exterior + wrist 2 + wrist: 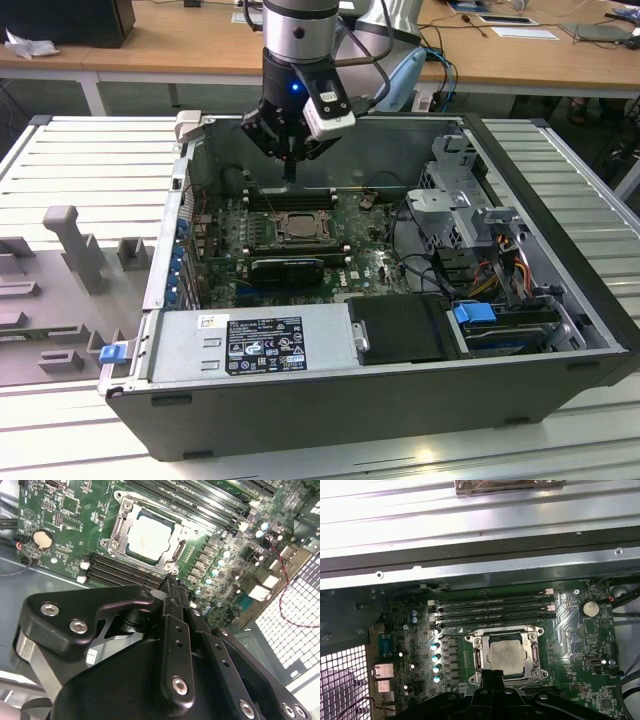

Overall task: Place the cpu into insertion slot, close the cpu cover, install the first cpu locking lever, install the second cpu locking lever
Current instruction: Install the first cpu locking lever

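Our tool [290,166], clenched and empty, hangs toward 12 o'clock of the insertion slot [107,543] in the exterior view. The cpu [150,534] sits inside, with the cpu cover [119,526] seemingly down. We judge a slow, vertical descent safest here.

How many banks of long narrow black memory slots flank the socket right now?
2. One bank lies beside the silvery square cpu cover, on the side nearest the black gripper; the other runs along the cover's opposite side. The gripper may hide more.
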